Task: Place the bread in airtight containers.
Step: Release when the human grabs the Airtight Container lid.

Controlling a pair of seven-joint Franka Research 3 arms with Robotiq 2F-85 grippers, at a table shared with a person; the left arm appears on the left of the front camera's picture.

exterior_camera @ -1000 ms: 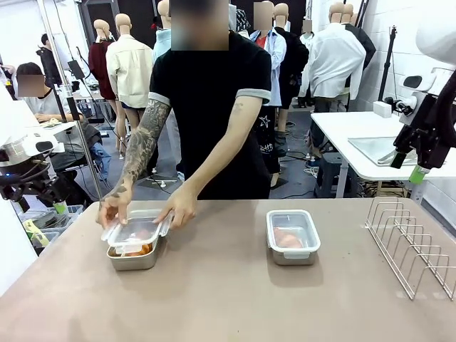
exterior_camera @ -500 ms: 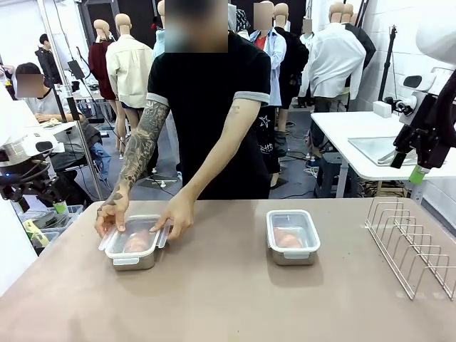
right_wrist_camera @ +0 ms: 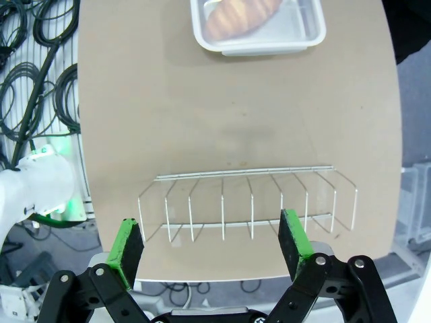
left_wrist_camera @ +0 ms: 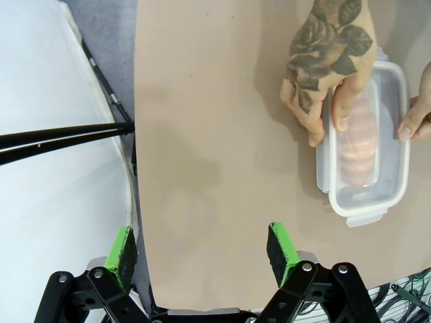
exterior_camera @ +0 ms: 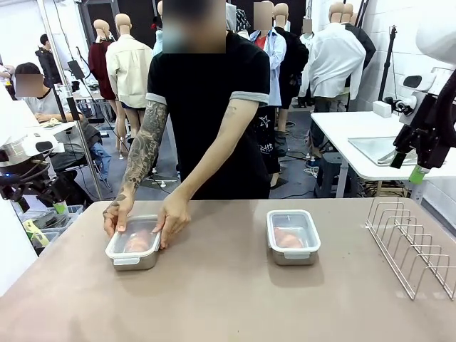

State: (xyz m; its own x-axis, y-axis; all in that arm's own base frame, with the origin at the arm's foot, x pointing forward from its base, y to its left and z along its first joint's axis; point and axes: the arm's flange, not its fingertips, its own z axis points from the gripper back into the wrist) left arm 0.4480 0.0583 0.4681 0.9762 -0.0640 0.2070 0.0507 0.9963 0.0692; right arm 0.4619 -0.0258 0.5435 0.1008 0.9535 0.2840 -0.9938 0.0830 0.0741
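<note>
Lengthwise, bread [left_wrist_camera: 355, 146] along container [left_wrist_camera: 400, 161].

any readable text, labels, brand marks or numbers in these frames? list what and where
None readable.
Left container: lid and steel sides carry no print.
Right container: no label or mark either.
Wire rack, left tool, right tool: no lettering.
Dark garment behind the person: white graphic, too small and blurred to read.

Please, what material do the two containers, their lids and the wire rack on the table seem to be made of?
Containers: probably steel, with grey shiny walls. Lids: likely clear plastic, since bread shows through, with whitish rims. Wire rack: thin, pale metal-looking wire; the exact finish is unclear.
</note>
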